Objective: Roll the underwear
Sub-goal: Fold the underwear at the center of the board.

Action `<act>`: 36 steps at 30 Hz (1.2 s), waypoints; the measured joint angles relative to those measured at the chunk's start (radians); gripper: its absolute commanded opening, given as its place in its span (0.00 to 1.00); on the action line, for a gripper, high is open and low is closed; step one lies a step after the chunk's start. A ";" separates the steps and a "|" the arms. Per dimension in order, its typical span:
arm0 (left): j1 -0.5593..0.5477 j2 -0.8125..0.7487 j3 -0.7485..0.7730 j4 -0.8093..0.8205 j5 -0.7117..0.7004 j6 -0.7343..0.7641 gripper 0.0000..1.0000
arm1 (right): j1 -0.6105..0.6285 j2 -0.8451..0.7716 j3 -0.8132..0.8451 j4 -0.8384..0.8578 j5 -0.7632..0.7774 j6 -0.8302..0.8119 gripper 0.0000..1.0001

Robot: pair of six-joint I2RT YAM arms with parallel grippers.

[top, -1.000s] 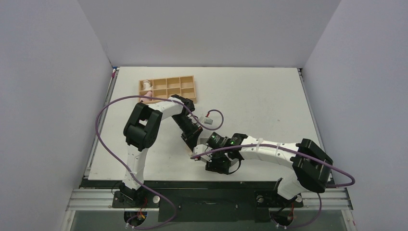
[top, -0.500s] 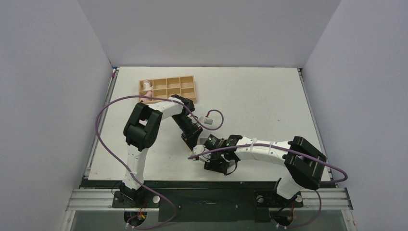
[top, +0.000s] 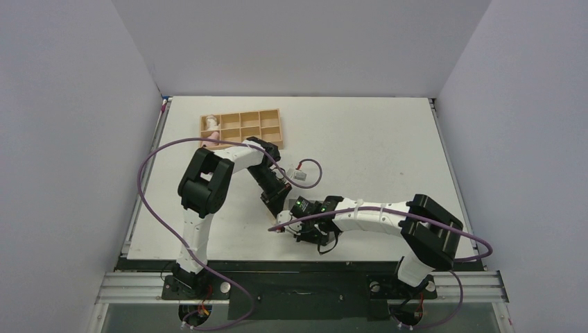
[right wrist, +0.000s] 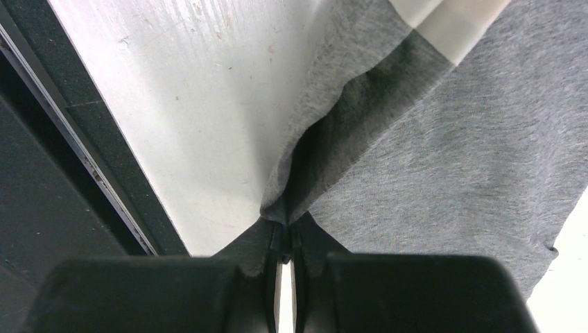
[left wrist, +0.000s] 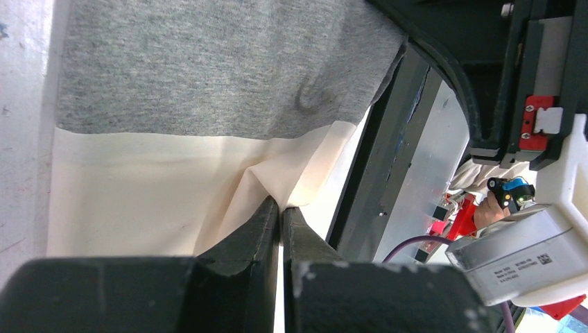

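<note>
White tabletop (top: pixel 374 152) set between plain grey walls. At its far left stands a wooden compartment tray (top: pixel 240 113), with a pinkish cloth roll (top: pixel 213 133) in a cell at its left end. Closer to the front edge, near the middle, the left gripper (left wrist: pixel 281 208) is pinched tight on the pale beige strip of the underwear (left wrist: pixel 208 62), which lies on the table there. Just to the right, the right gripper (right wrist: pixel 283 225) is clamped on a raised fold of the grey fabric.

Bright, even light from above. The soft grey fabric underwear (right wrist: pixel 451 152) holds one dark fold shadow; my wrist views blur toward six o'clock.
</note>
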 measured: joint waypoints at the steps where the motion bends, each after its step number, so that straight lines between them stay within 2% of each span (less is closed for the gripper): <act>1: 0.000 0.000 -0.004 0.000 0.000 0.001 0.00 | -0.004 0.000 0.000 0.000 0.000 0.000 0.00; 6: 0.000 -0.010 -0.055 -0.011 0.000 0.011 0.00 | -0.053 -0.023 0.000 -0.021 -0.033 -0.014 0.00; 11: 0.000 -0.059 -0.103 -0.038 0.011 0.031 0.00 | -0.142 -0.111 0.001 -0.063 -0.100 -0.061 0.00; 17: -0.005 -0.112 -0.113 -0.055 0.044 0.045 0.00 | -0.161 -0.182 0.003 -0.109 -0.163 -0.105 0.00; 28: -0.019 -0.119 -0.063 -0.096 0.066 0.051 0.00 | -0.237 -0.176 0.067 -0.213 -0.229 -0.172 0.00; 36: -0.019 -0.090 -0.014 -0.101 0.041 0.048 0.00 | -0.342 -0.082 0.173 -0.303 -0.288 -0.254 0.00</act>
